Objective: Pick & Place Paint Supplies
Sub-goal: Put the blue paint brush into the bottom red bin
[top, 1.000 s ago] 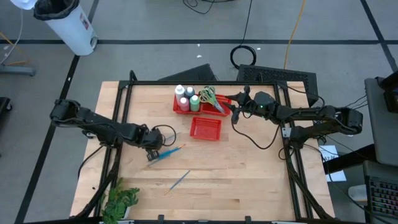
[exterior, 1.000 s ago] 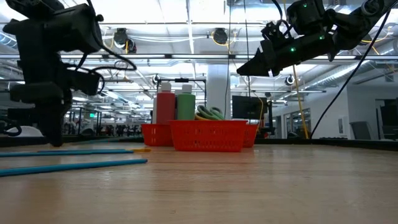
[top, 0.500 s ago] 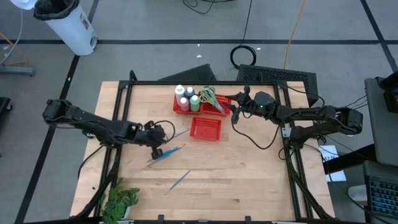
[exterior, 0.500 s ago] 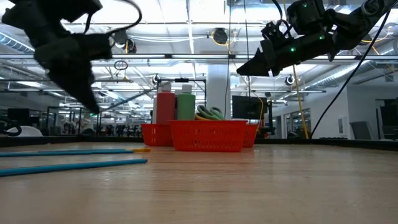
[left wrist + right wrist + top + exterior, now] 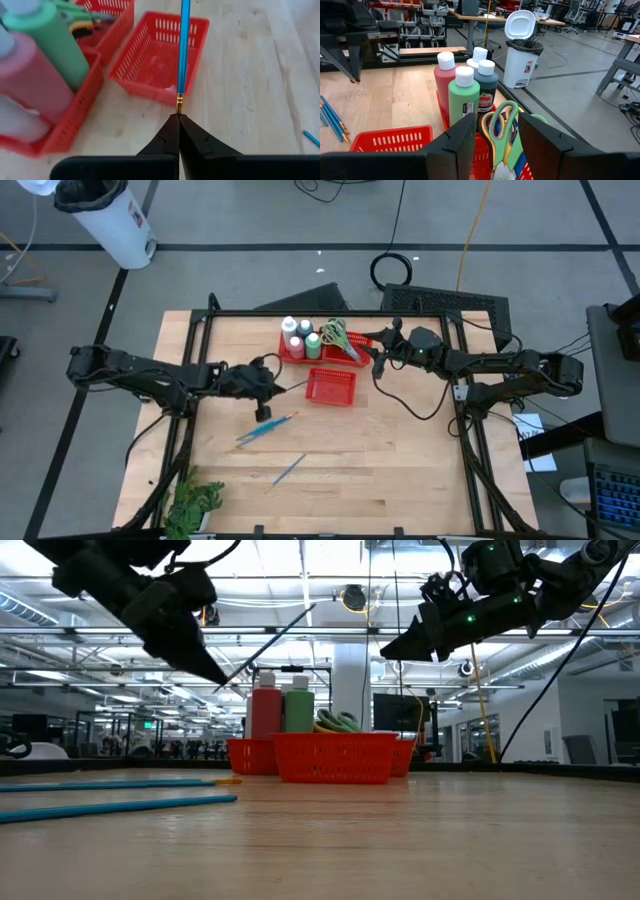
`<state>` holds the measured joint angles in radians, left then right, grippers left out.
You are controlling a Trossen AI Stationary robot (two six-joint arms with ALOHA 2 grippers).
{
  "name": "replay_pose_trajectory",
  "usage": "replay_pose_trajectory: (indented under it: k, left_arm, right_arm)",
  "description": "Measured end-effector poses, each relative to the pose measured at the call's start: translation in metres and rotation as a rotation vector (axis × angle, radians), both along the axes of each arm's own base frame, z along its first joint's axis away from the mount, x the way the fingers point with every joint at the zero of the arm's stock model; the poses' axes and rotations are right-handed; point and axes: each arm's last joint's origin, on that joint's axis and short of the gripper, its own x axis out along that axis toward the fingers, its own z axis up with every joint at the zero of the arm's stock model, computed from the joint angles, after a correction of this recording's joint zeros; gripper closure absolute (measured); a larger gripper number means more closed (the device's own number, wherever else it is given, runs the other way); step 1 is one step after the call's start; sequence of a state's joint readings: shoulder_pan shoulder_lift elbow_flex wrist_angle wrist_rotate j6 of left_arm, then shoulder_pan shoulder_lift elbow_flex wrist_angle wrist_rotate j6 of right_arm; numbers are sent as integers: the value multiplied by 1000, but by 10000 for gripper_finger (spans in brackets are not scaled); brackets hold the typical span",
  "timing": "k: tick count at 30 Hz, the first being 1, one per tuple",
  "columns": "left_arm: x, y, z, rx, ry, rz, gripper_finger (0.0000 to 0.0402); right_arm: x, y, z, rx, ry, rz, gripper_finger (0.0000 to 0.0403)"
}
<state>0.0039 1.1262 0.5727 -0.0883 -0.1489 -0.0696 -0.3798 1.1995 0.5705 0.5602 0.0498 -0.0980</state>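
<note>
My left gripper [image 5: 268,388] is shut on a thin blue brush [image 5: 184,50]. It hangs above the table just left of the empty red basket [image 5: 330,386], and the brush reaches out over that basket. Several other blue brushes [image 5: 268,427] lie flat on the wood nearer the front. The far red basket [image 5: 300,352] holds white-capped bottles [image 5: 464,97] standing upright and the scissors [image 5: 502,127]. My right gripper [image 5: 378,362] hovers open and level above the scissors end of that basket, with nothing between its fingers. My left gripper pinches the brush's tip end [image 5: 179,111], just below the gold ferrule, between the free ends of its two fingers. The fingers slant down from the table's left. The brush sticks out beyond the fingertips [image 5: 222,680] toward the empty basket, lifted clear of the table.
A green leafy plant [image 5: 195,505] sits at the near left corner. One more brush [image 5: 288,470] lies alone toward the front. Bare wood stretches across the near and right parts of the table [image 5: 400,460]. A white bin [image 5: 105,220] stands on the floor beyond the table.
My left gripper has risen from the brushes on the table and gone toward the far edge and the empty basket. It has tipped from pointing down to slanting forward, and has stayed shut. One blue brush came up with it and is now lifted clear, pointing over the basket.
</note>
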Motion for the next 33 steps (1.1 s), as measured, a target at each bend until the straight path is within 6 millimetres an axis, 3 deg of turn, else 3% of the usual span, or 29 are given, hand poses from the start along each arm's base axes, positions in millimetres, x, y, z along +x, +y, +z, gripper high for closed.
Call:
replay_pose_trajectory:
  k: [7,13,22,33]
  left_arm:
    - [27,8,28,107,55,-68,401]
    - [61,18,31,149,110,-156,401]
    - [102,33,-3,108,153,-168,401]
    - [113,39,-38,14,225,-118,401]
  right_arm:
    - [0,0,1,-3,-7,0,259]
    - [0,0,1,3,-13,0,259]
    - [0,0,1,4,-10,2,259]
    - [0,0,1,4,-10,3,259]
